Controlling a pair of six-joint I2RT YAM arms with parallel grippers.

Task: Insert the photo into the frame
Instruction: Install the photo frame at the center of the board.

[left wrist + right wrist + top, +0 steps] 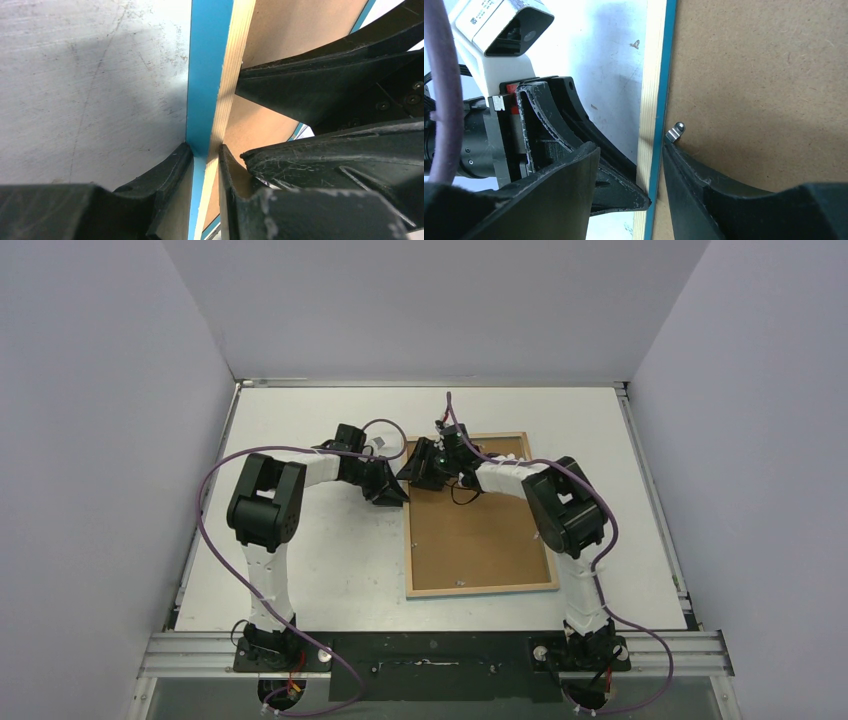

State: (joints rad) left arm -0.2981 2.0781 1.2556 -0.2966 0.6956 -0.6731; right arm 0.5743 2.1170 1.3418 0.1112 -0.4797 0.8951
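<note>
The frame [482, 589] lies back up on the table, its wood-coloured rail around the brown backing board [478, 540]. The photo is out of view. My left gripper [397, 494] is at the frame's left rail near the far corner. In the left wrist view it [206, 160] is shut on the blue and wood rail [212, 75]. My right gripper [420, 464] is just beyond it, over the same corner. In the right wrist view it [630, 150] is open and straddles the rail [651, 75], one finger outside and one over the backing board [764, 75].
A small metal retaining clip [675, 131] sits on the backing board by my right gripper's inner finger. The left gripper's body and wrist camera [504, 25] are close beside the right gripper. White walls enclose the table on three sides.
</note>
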